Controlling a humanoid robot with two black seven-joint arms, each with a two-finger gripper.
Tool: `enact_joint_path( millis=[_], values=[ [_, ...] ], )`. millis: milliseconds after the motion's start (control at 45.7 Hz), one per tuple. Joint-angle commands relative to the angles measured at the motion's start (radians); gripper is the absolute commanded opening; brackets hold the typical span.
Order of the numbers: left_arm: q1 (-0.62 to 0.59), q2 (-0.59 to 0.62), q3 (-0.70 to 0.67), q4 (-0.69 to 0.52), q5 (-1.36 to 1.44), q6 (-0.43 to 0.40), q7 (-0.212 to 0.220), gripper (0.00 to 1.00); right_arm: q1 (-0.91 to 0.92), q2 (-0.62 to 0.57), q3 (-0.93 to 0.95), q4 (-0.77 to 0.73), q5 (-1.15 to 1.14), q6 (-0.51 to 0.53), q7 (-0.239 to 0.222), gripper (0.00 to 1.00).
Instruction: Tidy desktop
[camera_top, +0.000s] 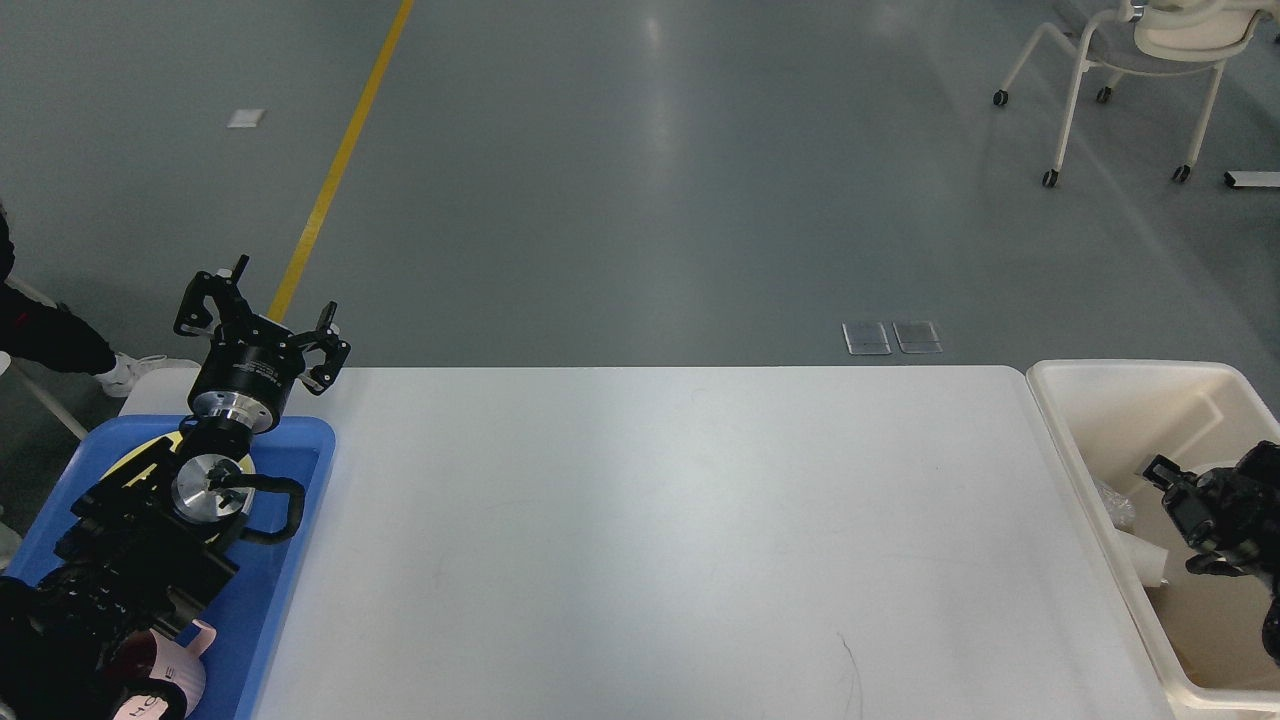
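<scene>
The desktop (680, 540) is a wide matte white tabletop with rounded corners, and its middle surface is bare. My left gripper (260, 312) stands open above the table's far left corner, just past the blue tray (300, 500), with nothing between its fingers. My right gripper (1183, 515) hangs inside the cream-white bin (1100, 400) at the right end. Its fingers are apart and hold nothing.
The blue tray holds a yellow plate (145, 455) and a pink cup (180, 675), both partly hidden by my left arm. The bin contains a white paper cup (1145, 560) and some clear wrapping. A wheeled chair (1130, 60) stands on the floor far right.
</scene>
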Motion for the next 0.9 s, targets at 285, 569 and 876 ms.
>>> enact_joint_path(
  millis=[285,569,876],
  values=[
    [0.0,0.0,0.0,0.0,0.0,0.0,-0.001,1.0,-0.009,0.002,0.004,0.0,0.002,-0.003,0.0,1.0],
    [0.0,0.0,0.0,0.0,0.0,0.0,-0.001,1.0,-0.012,0.0,0.004,0.0,0.002,-0.003,0.0,1.0],
    [0.0,0.0,0.0,0.0,0.0,0.0,-0.001,1.0,-0.012,0.002,0.012,0.0,0.007,-0.003,0.0,1.0]
  ],
)
